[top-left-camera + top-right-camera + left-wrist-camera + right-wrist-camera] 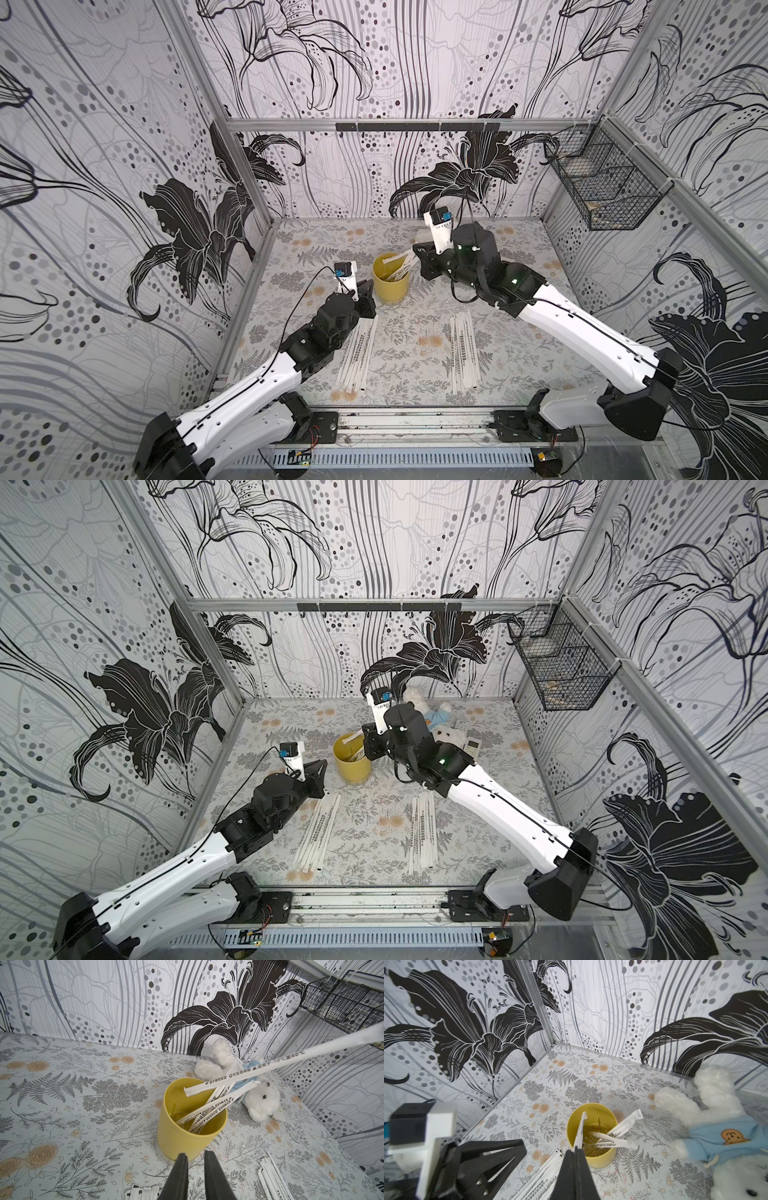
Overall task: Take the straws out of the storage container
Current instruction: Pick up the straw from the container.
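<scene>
right gripper (574, 1150): clamped tight on one white paper-wrapped straw (270, 1067) above and to the right of the mustard-yellow cylindrical cup (182, 1136) | axis: that straw slants across the cup's mouth, free end over it, rising toward the right arm | remaining straws (209, 1113): in the cup, leaning the same way | left gripper (196, 1165): part open, empty, just beside the cup's opposite side | next, likely: carry the freed straw away from the cup

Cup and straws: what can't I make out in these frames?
- Straws in the cup: they overlap; count unclear in both wrist views.
- Held straw: far end cut off by the left wrist view's edge.
- Teddy: partly behind the right arm in a top view.
- Basket contents: too small through the mesh.
</scene>
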Tool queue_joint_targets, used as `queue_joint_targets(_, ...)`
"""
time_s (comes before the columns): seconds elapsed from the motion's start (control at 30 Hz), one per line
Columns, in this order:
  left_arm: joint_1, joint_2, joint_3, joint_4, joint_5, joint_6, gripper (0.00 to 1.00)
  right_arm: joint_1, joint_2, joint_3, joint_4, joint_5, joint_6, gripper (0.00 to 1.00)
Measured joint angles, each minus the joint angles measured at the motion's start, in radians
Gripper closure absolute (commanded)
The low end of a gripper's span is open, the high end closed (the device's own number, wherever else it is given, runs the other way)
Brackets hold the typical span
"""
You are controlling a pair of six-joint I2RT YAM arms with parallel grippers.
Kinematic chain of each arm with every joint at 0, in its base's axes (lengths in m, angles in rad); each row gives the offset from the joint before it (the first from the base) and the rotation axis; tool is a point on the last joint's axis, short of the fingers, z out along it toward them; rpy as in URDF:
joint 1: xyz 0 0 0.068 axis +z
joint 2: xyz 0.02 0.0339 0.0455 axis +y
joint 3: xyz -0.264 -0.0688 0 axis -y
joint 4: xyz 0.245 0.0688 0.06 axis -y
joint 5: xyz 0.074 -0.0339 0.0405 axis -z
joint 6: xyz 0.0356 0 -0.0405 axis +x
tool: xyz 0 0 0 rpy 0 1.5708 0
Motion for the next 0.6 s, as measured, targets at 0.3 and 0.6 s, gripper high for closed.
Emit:
queue_joint_targets(0.3, 0.000, -0.022, 0.090, -0.225, 0.010, -0.032, 0.80, 0.010, 0.009, 0.113, -0.196, -0.222, -0.045, 1.00)
queue_joint_targets(0.6, 0.000, -0.062, 0.144, -0.493, 0.021, -0.061, 0.79, 0.010, 0.187, 0.117, -0.261, -0.510, -0.071, 1.00)
